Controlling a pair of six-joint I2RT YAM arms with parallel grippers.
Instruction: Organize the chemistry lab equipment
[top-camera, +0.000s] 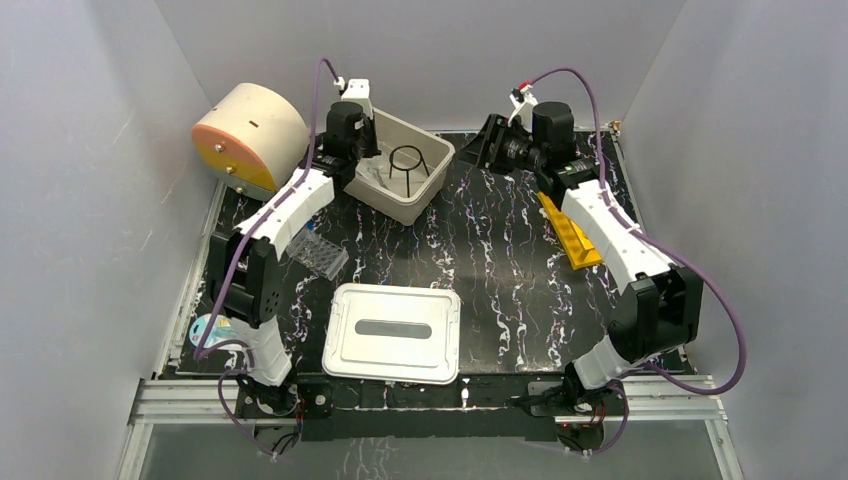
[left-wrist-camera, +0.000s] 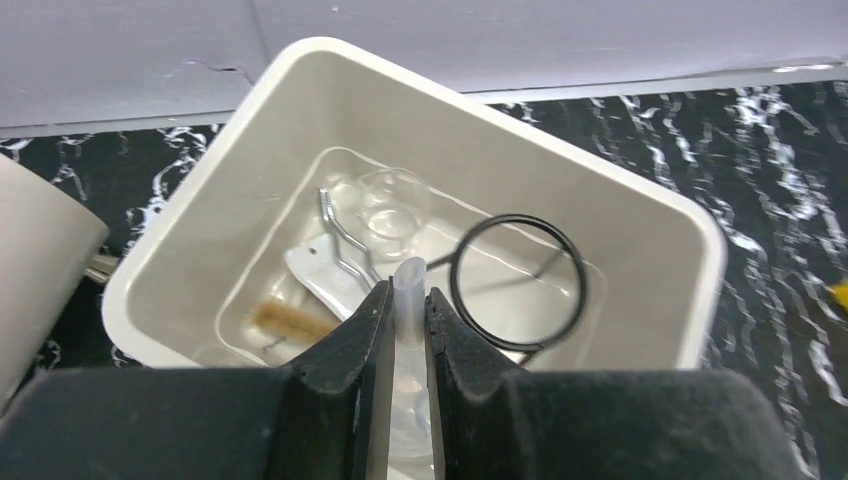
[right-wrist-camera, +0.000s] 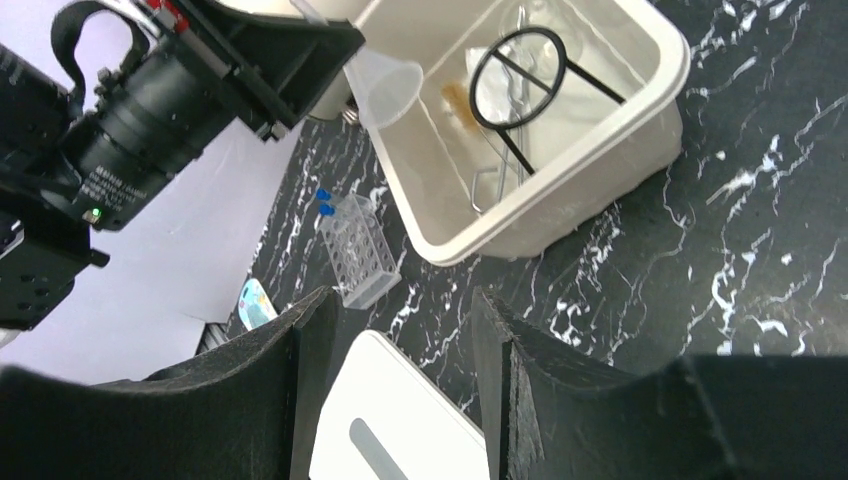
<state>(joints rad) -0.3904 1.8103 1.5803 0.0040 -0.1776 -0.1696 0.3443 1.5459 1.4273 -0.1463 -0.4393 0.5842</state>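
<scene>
My left gripper (left-wrist-camera: 408, 305) is pinched narrow on the clear funnel (left-wrist-camera: 409, 275), over the cream tub (left-wrist-camera: 620, 165) that sits by the far edge of the worktop (top-camera: 500, 260), left of centre. The funnel's stem runs crosswise between the fingers. Its wide cone hangs below them, down toward the black wire ring stand (left-wrist-camera: 520, 285), beaker (left-wrist-camera: 390, 212) and brush (left-wrist-camera: 290, 322) inside. My right gripper (right-wrist-camera: 400, 370) stands wide and holds nothing.

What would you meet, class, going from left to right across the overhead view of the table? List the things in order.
Cream cylinder → clear tube rack → white tub → yellow wedge. The flat white lid is left out, since it overlaps the tub's span.
</scene>
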